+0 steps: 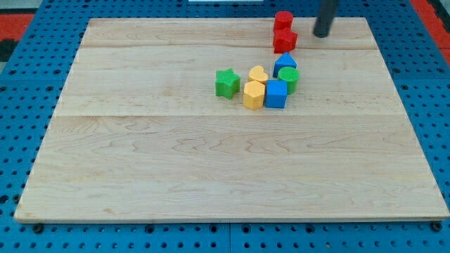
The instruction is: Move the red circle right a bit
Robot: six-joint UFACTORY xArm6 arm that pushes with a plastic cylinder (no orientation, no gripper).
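The red circle (283,20) stands at the view's top edge of the wooden board (140,176), touching a second red block (285,41) just below it. My tip (321,34) is a dark rod end to the right of both red blocks, apart from them by a small gap. Below them is a cluster: a blue block (285,62), a green round block (289,78), a yellow heart (258,74), a yellow hexagon-like block (254,95), a blue cube (276,93). A green star (226,82) sits just left of the cluster.
The board lies on a blue pegboard table (429,84). The board's top edge runs close behind the red circle.
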